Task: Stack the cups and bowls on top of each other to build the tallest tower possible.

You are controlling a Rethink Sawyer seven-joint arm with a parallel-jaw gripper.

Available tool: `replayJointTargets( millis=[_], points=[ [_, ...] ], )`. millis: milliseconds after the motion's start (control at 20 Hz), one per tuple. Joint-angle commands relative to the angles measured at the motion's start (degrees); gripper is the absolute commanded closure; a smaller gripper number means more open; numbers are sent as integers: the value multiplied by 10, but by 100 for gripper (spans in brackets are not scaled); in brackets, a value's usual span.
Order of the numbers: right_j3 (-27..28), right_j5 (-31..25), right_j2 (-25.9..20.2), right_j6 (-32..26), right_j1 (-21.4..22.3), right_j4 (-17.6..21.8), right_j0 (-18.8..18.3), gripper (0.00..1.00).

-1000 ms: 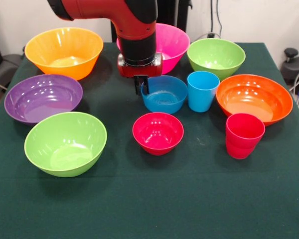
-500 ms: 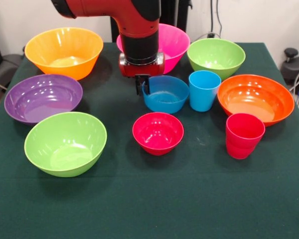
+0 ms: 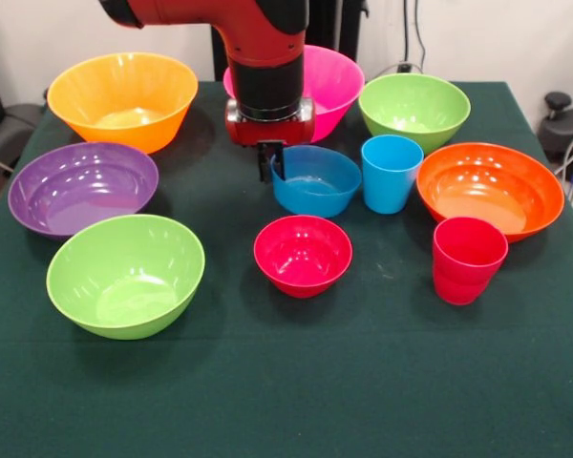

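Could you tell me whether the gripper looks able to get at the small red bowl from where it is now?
Probably yes: the red bowl stands apart, open side up, with nothing over it, just in front of the blue bowl where the gripper is.

pink bowl [image 3: 332, 81] half behind the arm [image 3: 265, 57]; arm's upper part beyond the top edge

red glossy arm [image 3: 234, 24] with rounded elbow, black cylindrical wrist band below it, red squared flange block at its base, small black gripper [image 3: 272, 159] beneath
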State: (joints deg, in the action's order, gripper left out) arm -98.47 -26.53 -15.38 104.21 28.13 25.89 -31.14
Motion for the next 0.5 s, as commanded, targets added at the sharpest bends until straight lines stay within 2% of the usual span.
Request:
replayJointTargets(
  millis=[50, 500],
  points=[
    [13, -23, -22, -39, 30, 29, -3, 100],
    [38, -54, -32, -53, 27, 21, -3, 100]
  ],
)
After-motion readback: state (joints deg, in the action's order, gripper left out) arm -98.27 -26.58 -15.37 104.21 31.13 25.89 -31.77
